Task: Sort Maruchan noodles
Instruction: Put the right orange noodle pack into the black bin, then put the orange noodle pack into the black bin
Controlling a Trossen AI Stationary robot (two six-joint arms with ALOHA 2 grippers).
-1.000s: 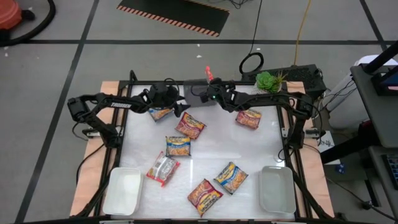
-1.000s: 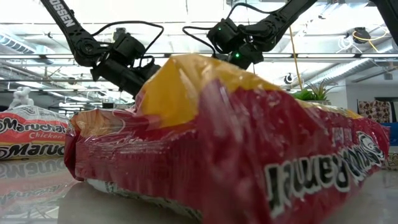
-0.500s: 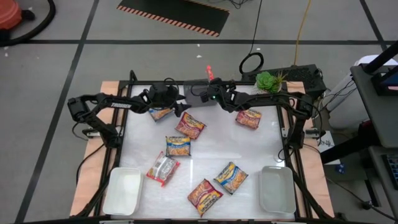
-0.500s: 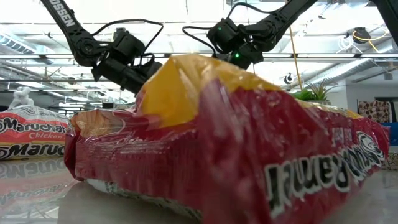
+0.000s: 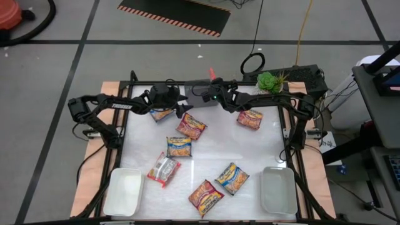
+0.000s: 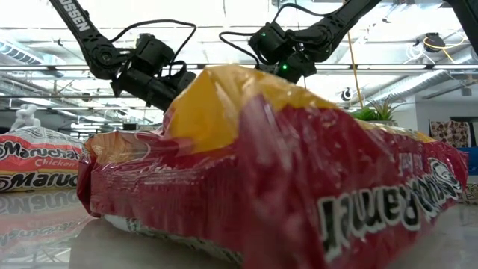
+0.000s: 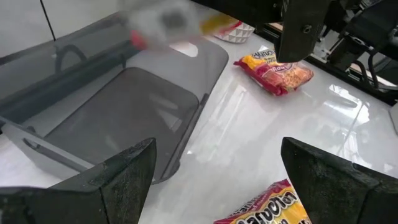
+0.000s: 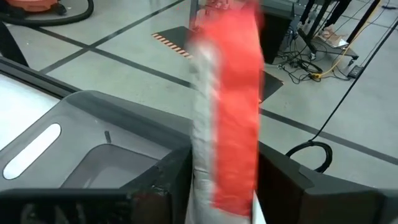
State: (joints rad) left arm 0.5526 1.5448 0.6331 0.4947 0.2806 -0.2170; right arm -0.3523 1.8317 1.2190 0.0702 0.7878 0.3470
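Near edge: two white trays [image 5: 123, 190] [image 5: 277, 189] at the corners, seven Maruchan packets [image 5: 205, 194] scattered flat on the white table [image 5: 212, 156] between them and the far side. Far edge: left gripper [image 5: 181, 110] wide open, empty, by the grey bin [image 7: 118, 115]. Right gripper [image 5: 212, 95] over the bin; a red packet [image 8: 227, 106] stands upright between its fingers, blurred. Can't tell if they still clamp it.
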